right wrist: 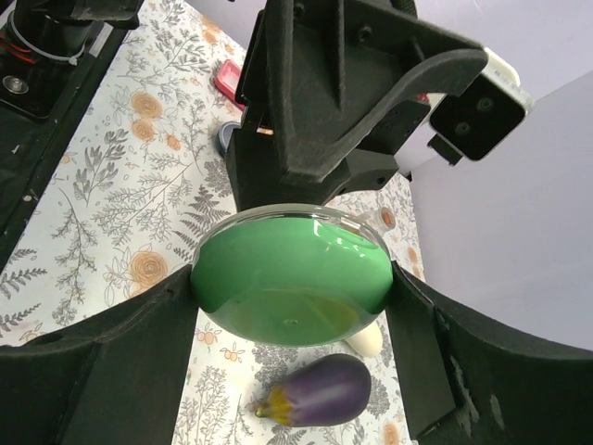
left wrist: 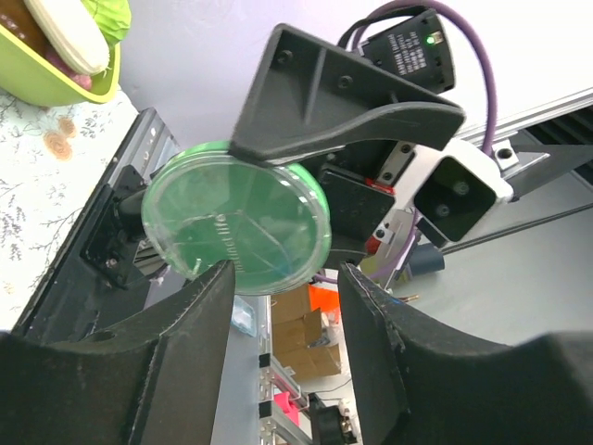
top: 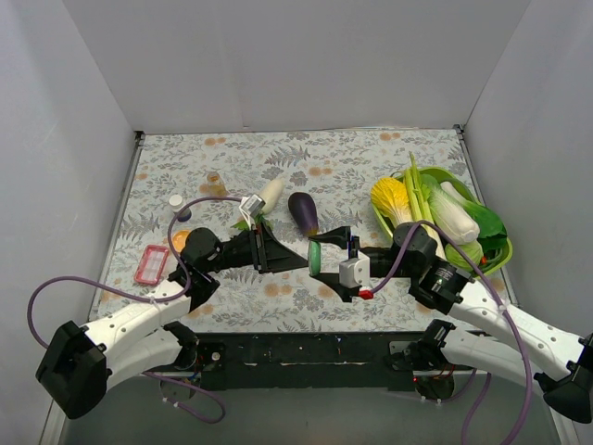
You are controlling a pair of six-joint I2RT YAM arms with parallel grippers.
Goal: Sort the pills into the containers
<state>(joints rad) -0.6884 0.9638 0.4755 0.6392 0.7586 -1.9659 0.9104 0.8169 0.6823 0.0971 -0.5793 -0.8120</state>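
Green dish (top: pixel 315 257) upright on its edge, between the two hands, above the counter (top: pixel 232 158).
Right hand (right wrist: pixel 292 287) clamps the dish across its width; left hand (left wrist: pixel 285 278) faces it head-on, fingers apart astride the rim, contact unclear.

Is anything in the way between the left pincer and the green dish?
Nothing visible. The right pincer holds the green dish in the air by its edges, and the left pincer faces it directly, fingers apart.
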